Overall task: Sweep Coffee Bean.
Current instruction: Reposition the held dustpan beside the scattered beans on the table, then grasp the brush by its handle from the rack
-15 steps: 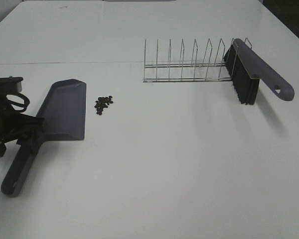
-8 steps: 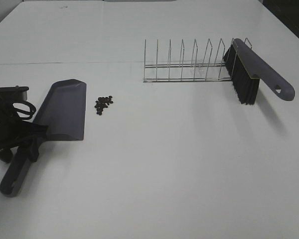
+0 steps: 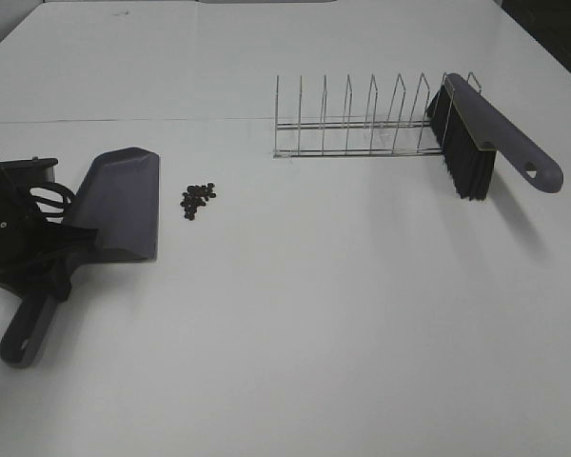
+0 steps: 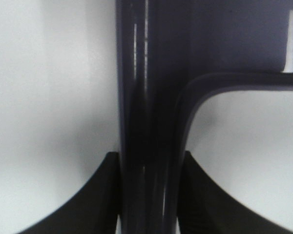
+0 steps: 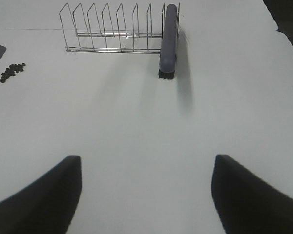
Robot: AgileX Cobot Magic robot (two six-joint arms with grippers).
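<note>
Noted left pincer [image 4: 149,192] clamped on dustpan [image 3: 124,205] handle, pan held low with one edge near coffee bean [image 3: 198,200] cluster on worktop [image 3: 314,314], presumably as catcher. Found right pincer [image 5: 146,190] spread, empty; brush [image 3: 485,133] unclaimed, propped against wire rack [image 3: 352,124], well apart.

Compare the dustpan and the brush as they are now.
The dustpan is clamped at its handle by the left gripper; the brush is held by nothing. The dustpan lies beside the coffee beans; the brush stands bristles-down against the wire rack, at its end, far from them. Both are the same greyish purple.
</note>
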